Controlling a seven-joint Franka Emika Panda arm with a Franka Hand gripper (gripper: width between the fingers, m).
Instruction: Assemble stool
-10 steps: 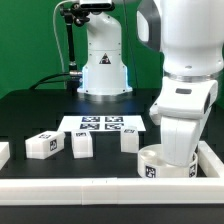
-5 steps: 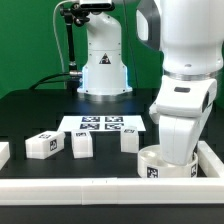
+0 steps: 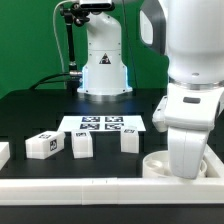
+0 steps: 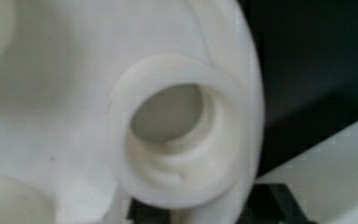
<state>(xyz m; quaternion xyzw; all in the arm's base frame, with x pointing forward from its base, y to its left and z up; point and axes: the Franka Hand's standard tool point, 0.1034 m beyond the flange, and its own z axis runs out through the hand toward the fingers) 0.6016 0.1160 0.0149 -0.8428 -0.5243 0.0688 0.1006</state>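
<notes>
Tool clenched (fingers hidden behind arm; grip on seat unconfirmed). Seat sat at exterior view's right of marker board, front tag no longer showing: arm had shifted rightward, likely repositioning seat. Three legs waited before marker board, unfitted.

In the exterior view the white robot arm, itself cut off by the top edge, stands in front of the round white plastic stool seat. It hides most of the disc and the gripper's fingertips, so what the closed jaws touch cannot be told. The wrist view shows that seat only as a blurred close-up running out of the picture on several sides, its one whole round socket and parts of two more soft-edged. A small white piece is cut by the exterior view's left edge, too little showing to identify it.
</notes>
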